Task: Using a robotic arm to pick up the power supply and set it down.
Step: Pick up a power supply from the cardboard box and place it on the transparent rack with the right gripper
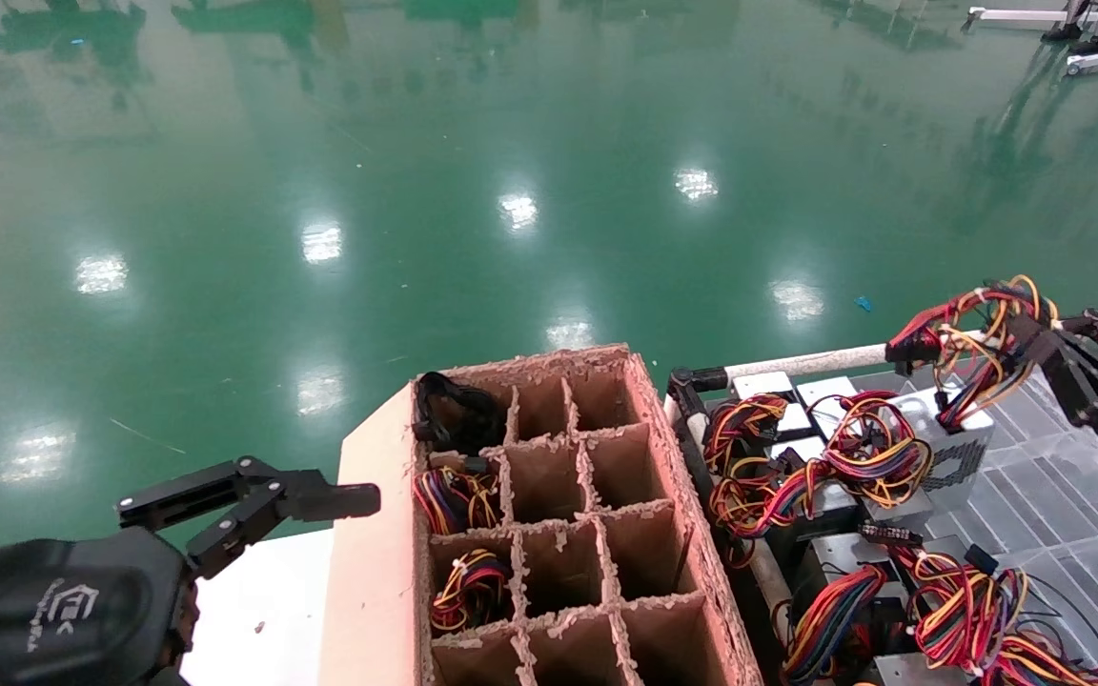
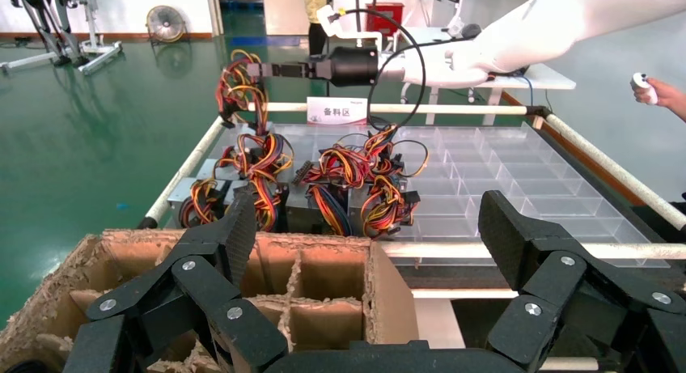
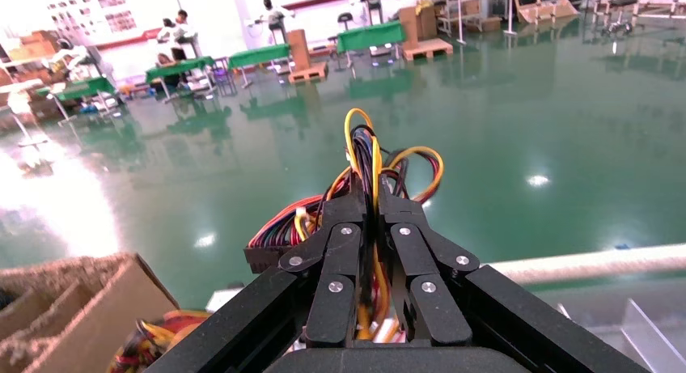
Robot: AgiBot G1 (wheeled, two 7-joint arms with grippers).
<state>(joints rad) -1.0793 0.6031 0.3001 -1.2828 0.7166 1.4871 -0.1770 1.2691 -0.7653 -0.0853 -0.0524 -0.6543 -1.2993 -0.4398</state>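
Right gripper [image 1: 1006, 348]: fingers pinched on wire bundle [image 1: 973, 348] of power supply [image 1: 954, 443] at tray's far edge. Lift slowly; watch snags. Left gripper [image 1: 306, 500] idle, fingers wide.

Factory hall: glossy green floor [image 1: 511, 143], distant workbenches [image 3: 368, 37].

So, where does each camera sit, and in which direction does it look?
Head view: on the head, looking down at the cardboard box; both grippers show.
Left wrist view: behind the open left gripper, facing the tray of supplies.
Right wrist view: behind the right gripper, shut on a power supply's wires.
All three views share the box.
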